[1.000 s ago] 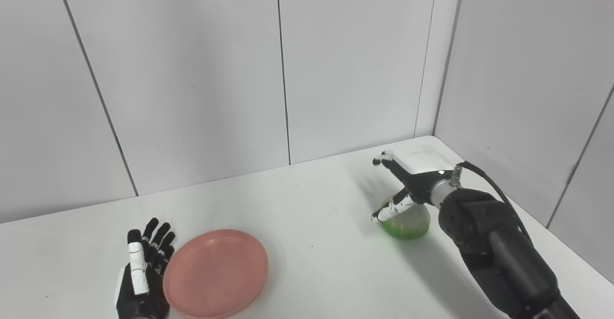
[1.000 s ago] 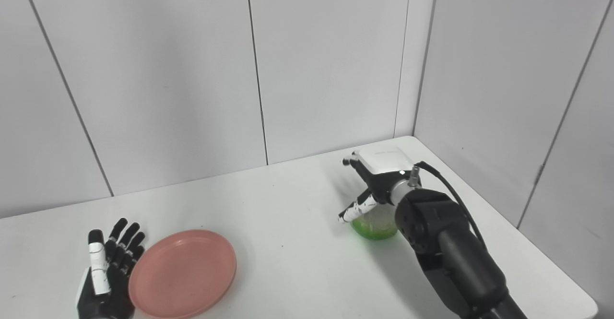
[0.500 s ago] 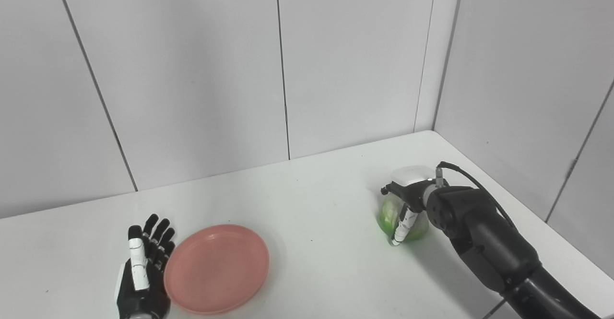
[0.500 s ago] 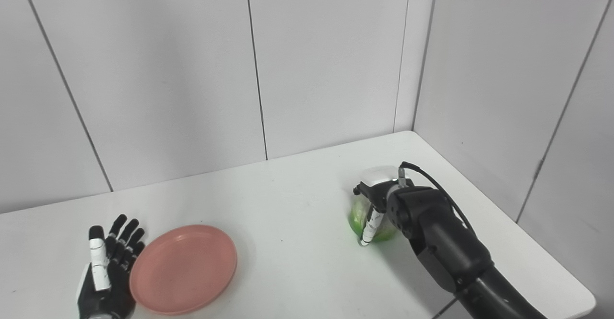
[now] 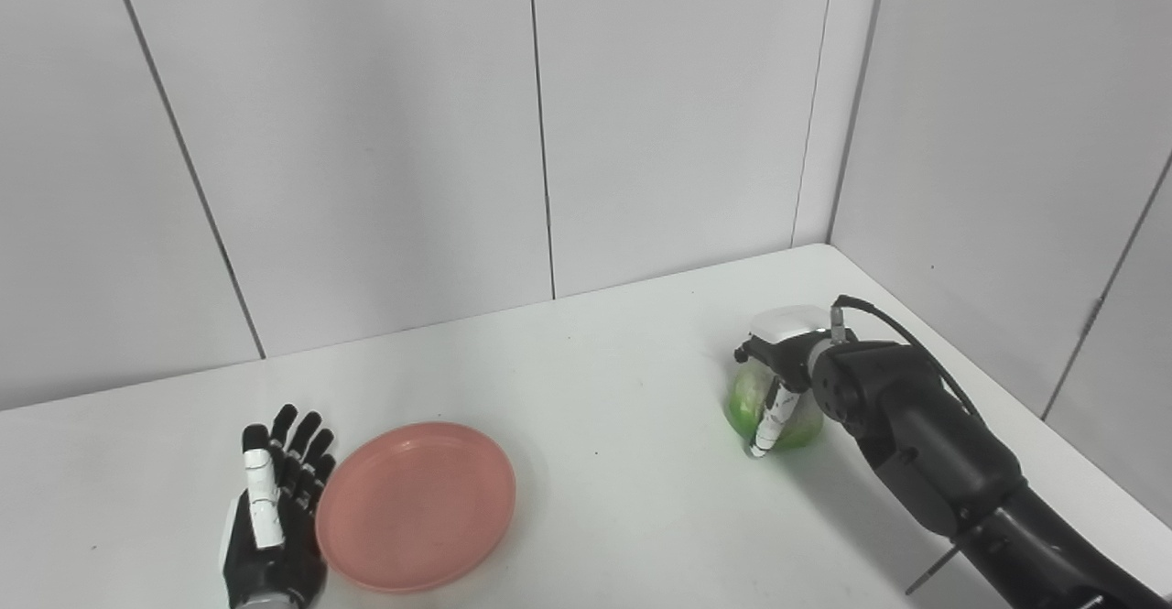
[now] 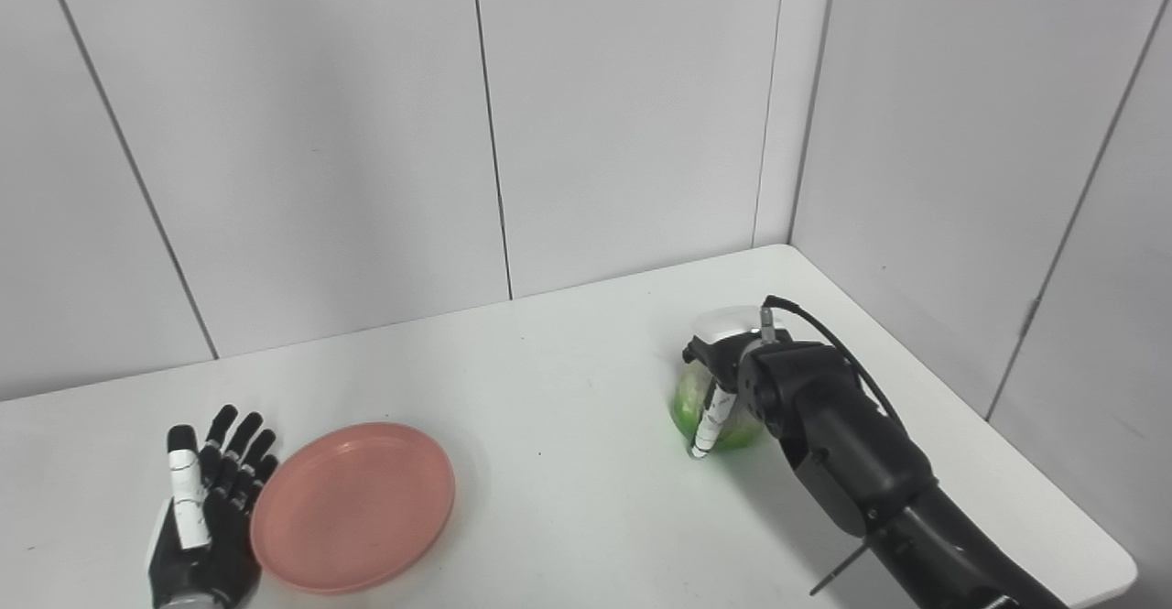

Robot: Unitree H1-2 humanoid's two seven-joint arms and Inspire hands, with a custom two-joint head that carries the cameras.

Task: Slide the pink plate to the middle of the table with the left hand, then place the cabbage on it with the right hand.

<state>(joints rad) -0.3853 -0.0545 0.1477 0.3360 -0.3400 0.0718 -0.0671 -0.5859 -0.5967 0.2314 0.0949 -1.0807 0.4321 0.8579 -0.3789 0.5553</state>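
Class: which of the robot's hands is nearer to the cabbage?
Right. The right hand is wrapped over the cabbage, fingers down its front. The left hand lies flat far across the table, beside the pink plate.

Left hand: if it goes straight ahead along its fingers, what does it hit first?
Probably nothing on the table. The left hand points toward the back wall, passing beside the round pink plate; bare white table lies ahead, though depth is unclear.

pink plate [image 5: 417, 504]: smooth, matt-looking plastic
cabbage [image 5: 746, 403]: glossy, translucent green
table [image 5: 595, 389]: smooth white, faint sheen
right robot hand [image 5: 778, 366]: black and white hard plastic
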